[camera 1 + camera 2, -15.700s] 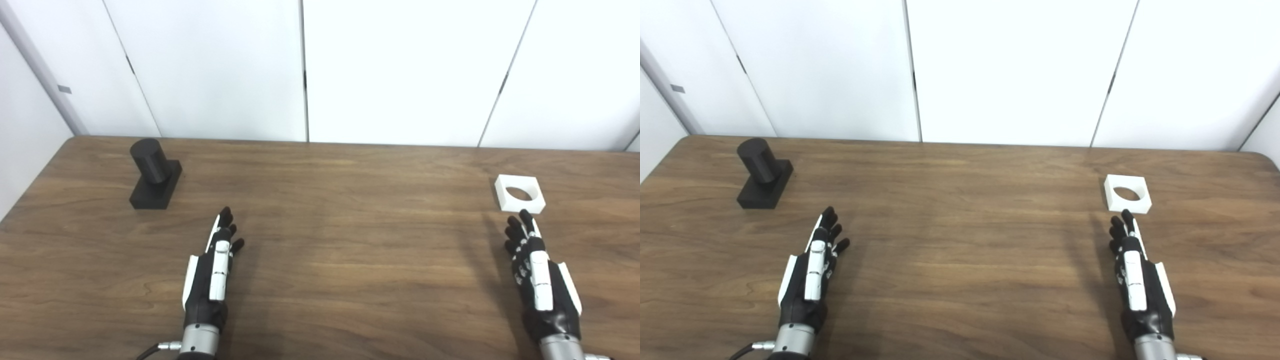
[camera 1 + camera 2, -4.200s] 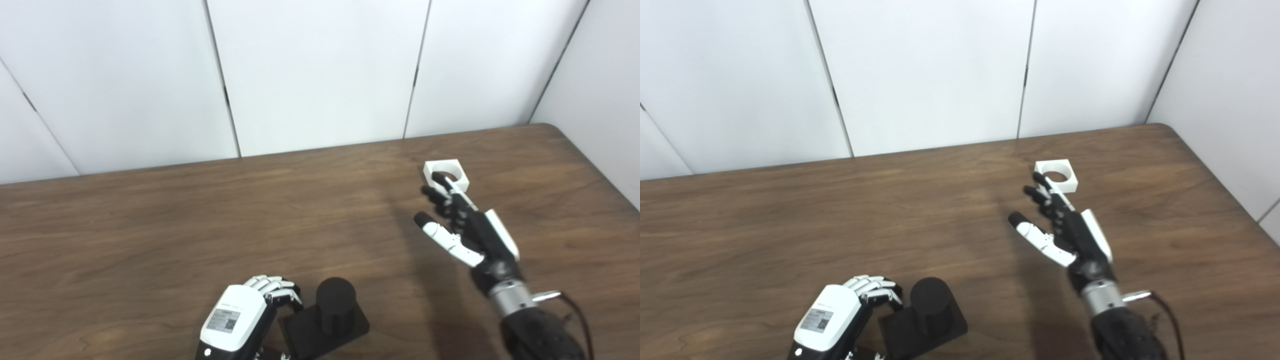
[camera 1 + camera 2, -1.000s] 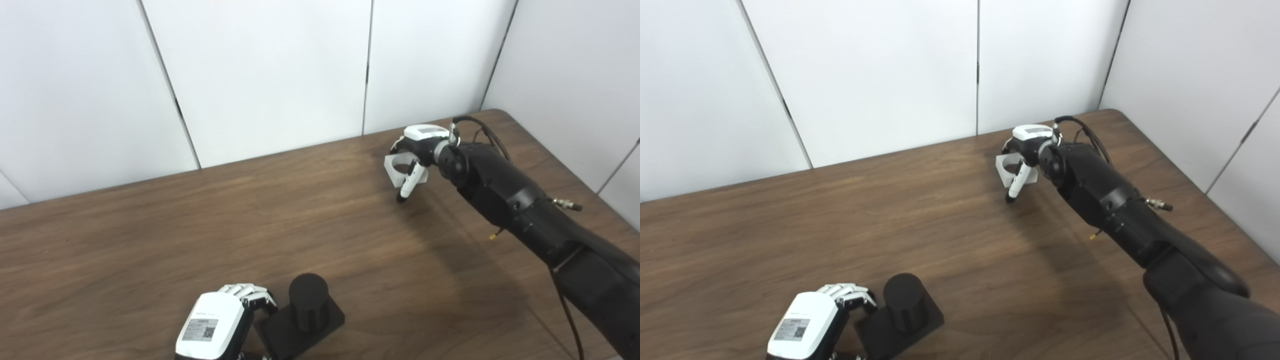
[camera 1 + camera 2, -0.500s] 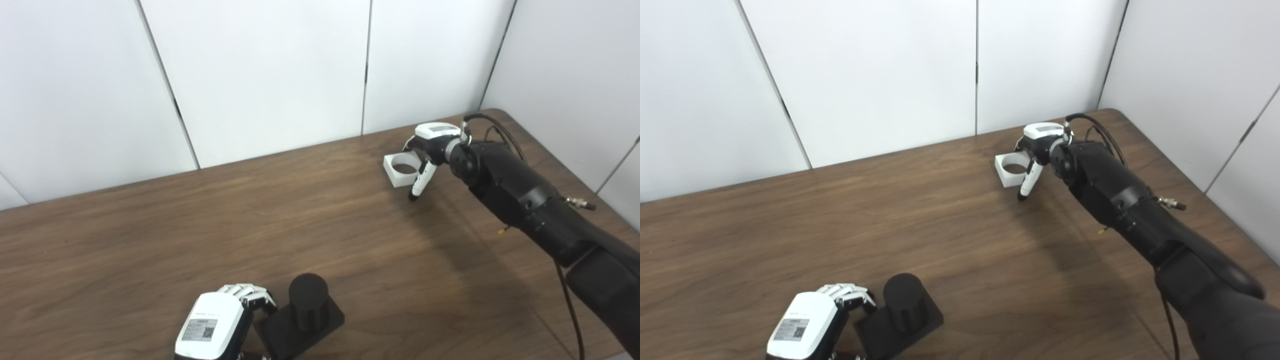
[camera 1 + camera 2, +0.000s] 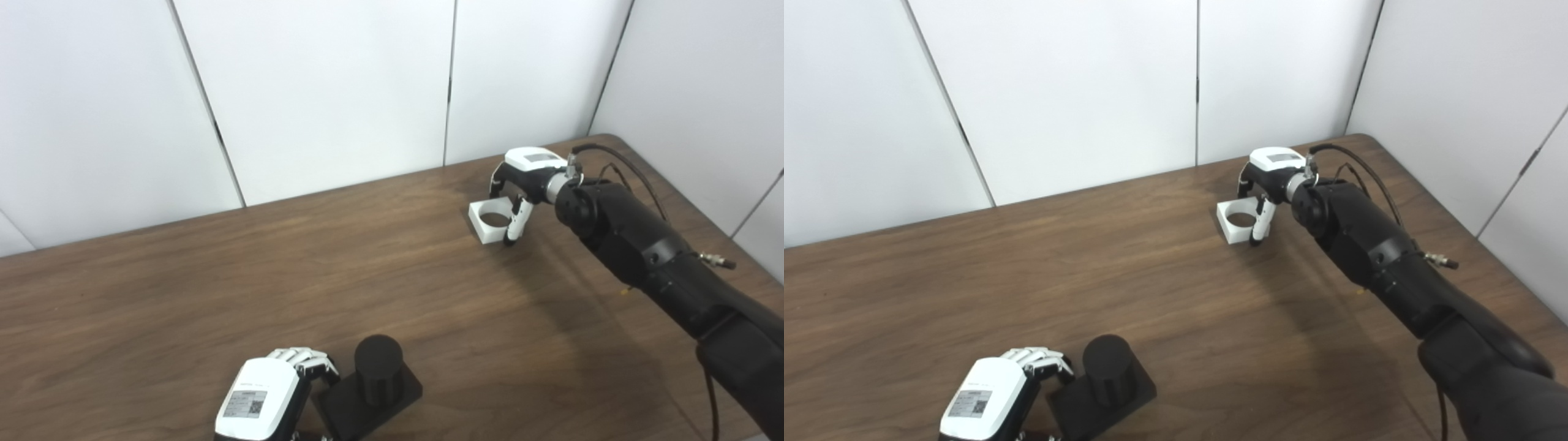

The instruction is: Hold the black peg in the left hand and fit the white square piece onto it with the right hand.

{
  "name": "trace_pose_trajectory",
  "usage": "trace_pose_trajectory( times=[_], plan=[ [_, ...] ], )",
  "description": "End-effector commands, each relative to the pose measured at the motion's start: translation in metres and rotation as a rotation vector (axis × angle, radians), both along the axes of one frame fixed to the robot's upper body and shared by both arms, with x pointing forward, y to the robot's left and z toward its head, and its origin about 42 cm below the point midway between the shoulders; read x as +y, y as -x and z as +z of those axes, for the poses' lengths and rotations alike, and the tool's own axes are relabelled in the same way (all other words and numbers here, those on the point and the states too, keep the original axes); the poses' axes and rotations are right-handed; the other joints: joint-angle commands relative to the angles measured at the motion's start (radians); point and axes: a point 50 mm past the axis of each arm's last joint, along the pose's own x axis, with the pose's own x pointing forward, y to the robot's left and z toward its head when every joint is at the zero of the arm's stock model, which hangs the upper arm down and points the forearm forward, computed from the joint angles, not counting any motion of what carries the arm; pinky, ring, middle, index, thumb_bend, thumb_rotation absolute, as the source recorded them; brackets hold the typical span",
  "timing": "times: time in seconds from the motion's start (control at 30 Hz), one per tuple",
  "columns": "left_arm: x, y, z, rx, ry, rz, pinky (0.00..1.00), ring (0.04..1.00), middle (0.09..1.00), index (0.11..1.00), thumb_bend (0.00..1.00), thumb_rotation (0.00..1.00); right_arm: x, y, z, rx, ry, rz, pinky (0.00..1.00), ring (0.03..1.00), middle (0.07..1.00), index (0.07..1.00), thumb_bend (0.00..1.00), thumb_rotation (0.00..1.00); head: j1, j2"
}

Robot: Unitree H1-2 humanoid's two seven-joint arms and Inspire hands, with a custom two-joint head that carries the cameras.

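Since 1 s ago the white square piece (image 5: 492,222) has stayed flat on the tabletop (image 5: 184,288), far right. Right hand now arches over its right edge, fingers (image 5: 513,223) spread and pointing down, 1 tip against the piece's near right corner; not closed on it. Black peg (image 5: 377,364) stands upright on its square base at the near edge, well apart from the piece. Left hand (image 5: 266,401) curls against the base's left side, fingers closed on it, position unchanged.
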Motion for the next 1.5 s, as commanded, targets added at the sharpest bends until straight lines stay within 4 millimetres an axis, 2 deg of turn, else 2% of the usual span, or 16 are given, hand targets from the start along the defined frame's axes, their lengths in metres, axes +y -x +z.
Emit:
trace_pose_trajectory(
  times=[0.0,0.33,0.5,0.7,0.77,0.9,1.13,1.47],
  plan=[
    [0.006,0.007,-0.016,0.084,-0.088,0.002,0.75,0.747,0.713,0.488,0.52,0.05,-0.005,-0.003,0.012,-0.051,0.014,0.002,0.74,0.816,0.73,0.487,0.52,0.13,-0.002,0.001],
    [0.005,0.007,-0.016,0.08,-0.088,0.005,0.75,0.744,0.71,0.488,0.52,0.05,-0.003,0.003,-0.001,-0.068,0.059,-0.039,0.74,0.797,0.727,0.486,0.52,0.13,0.004,0.007],
    [0.003,0.006,-0.016,0.081,-0.092,0.005,0.75,0.748,0.712,0.488,0.52,0.05,-0.002,0.008,0.0,-0.117,0.064,-0.02,0.71,0.779,0.711,0.486,0.52,0.13,0.01,0.01],
    [-0.002,0.004,-0.016,0.082,-0.097,0.002,0.75,0.75,0.714,0.488,0.52,0.05,0.018,0.026,0.034,-0.157,0.046,0.099,0.75,0.82,0.737,0.485,0.52,0.13,0.029,0.015],
    [-0.004,0.003,-0.016,0.08,-0.097,0.001,0.75,0.751,0.715,0.488,0.52,0.05,0.027,0.035,0.048,-0.151,0.042,0.152,0.86,0.853,0.759,0.485,0.52,0.13,0.037,0.018],
    [-0.008,0.003,-0.016,0.082,-0.106,0.003,0.76,0.753,0.718,0.489,0.52,0.05,0.049,0.058,0.078,-0.144,0.082,0.277,0.95,0.848,0.77,0.486,0.52,0.13,0.049,0.025],
    [-0.013,0.001,-0.015,0.085,-0.117,0.009,0.76,0.762,0.724,0.489,0.52,0.05,0.086,0.103,0.118,-0.148,0.053,0.448,0.94,0.816,0.757,0.486,0.52,0.14,0.076,0.049],
    [-0.021,-0.003,-0.012,0.091,-0.136,0.014,0.78,0.773,0.728,0.489,0.51,0.05,0.122,0.142,0.155,-0.139,0.078,0.599,0.93,0.797,0.757,0.485,0.52,0.14,0.109,0.087]
  ],
)
